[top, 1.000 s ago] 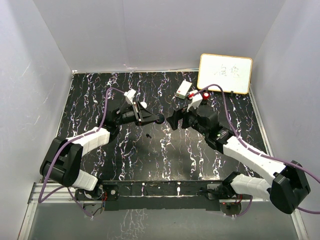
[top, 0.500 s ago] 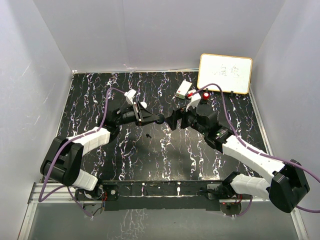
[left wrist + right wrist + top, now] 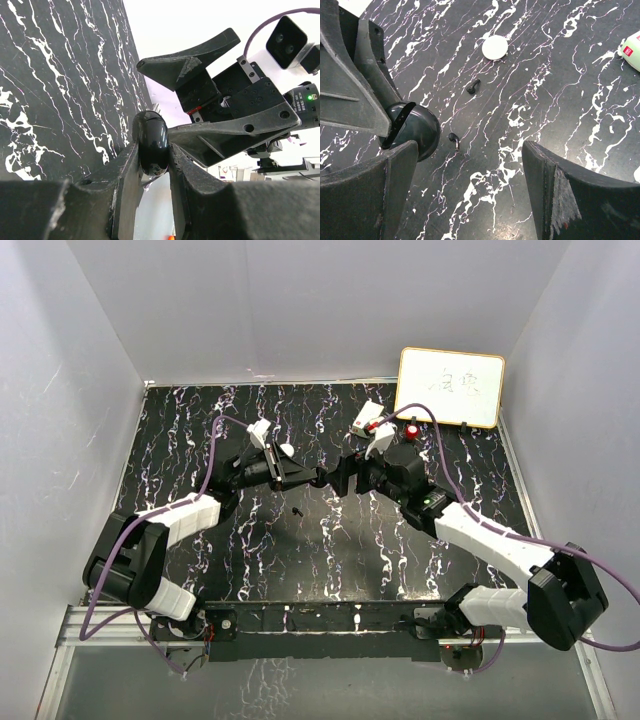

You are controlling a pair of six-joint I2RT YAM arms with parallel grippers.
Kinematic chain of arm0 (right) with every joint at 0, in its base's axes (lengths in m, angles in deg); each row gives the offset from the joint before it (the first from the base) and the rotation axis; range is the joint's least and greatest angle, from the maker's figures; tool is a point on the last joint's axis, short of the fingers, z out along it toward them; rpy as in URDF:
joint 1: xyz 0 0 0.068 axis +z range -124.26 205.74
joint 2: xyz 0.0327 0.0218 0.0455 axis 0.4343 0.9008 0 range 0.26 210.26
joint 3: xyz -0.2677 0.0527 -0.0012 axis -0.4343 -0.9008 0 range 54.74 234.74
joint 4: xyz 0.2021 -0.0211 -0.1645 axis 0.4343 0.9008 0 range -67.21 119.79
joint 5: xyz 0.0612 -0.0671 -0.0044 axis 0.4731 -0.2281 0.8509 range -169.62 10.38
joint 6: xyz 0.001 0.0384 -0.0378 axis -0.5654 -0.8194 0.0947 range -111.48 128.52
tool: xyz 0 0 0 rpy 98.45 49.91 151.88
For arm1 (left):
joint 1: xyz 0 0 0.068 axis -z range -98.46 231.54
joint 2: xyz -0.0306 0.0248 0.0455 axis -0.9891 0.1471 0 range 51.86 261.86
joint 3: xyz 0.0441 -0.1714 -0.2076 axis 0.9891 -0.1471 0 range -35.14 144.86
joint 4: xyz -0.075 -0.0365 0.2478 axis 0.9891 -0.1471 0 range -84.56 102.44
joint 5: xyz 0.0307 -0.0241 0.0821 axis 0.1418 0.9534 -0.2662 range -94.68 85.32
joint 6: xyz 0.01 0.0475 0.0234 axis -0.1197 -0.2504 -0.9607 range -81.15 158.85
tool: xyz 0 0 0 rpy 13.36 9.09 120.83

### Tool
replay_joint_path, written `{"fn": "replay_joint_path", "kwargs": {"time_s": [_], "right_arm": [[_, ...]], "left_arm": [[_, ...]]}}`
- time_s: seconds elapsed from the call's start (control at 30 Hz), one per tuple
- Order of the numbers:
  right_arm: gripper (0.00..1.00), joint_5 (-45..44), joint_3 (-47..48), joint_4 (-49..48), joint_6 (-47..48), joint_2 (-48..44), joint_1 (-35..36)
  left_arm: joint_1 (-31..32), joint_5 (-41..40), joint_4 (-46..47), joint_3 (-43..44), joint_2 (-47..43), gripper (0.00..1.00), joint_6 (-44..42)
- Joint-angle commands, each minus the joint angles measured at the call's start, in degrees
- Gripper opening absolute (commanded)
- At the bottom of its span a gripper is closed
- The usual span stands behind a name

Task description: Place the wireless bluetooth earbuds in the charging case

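The left fingers (image 3: 125, 190) were closed tight on the glossy black charging case (image 3: 152, 142), clamping its rounded rim above the counter (image 3: 50, 75). The right fingers (image 3: 555, 190) stood wide apart and held nothing, facing the case from its 3 o'clock in the top view. In the right wrist view, two black earbuds (image 3: 453, 137) lay loose on the counter. The nearer sat at the case's 3 o'clock and the farther earbud (image 3: 473, 86) toward 1 o'clock, with a white puck (image 3: 495, 48) beyond. Each earbud looked tiny, light, hard and slick, likely to skid or flick away. A fingertip pinch across the stubby body seemed safest.
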Motion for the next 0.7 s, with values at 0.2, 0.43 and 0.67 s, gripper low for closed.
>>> {"fn": "replay_joint_path", "kwargs": {"time_s": [0.2,0.43,0.67], "right_arm": [[0.83,-0.31,1.67,-3.57,-0.70,2.37,-0.07],[0.83,-0.08,1.67,-4.03,-0.79,3.32,-0.04],[0.83,0.30,1.75,-4.70,-0.86,3.72,-0.10]], "left_arm": [[0.11,2.43,4.64,-0.10,-0.95,0.00,1.90],[0.12,2.67,5.97,-0.48,-0.77,0.00,2.92],[0.12,2.70,6.82,-0.76,-0.64,0.00,3.64]]}}
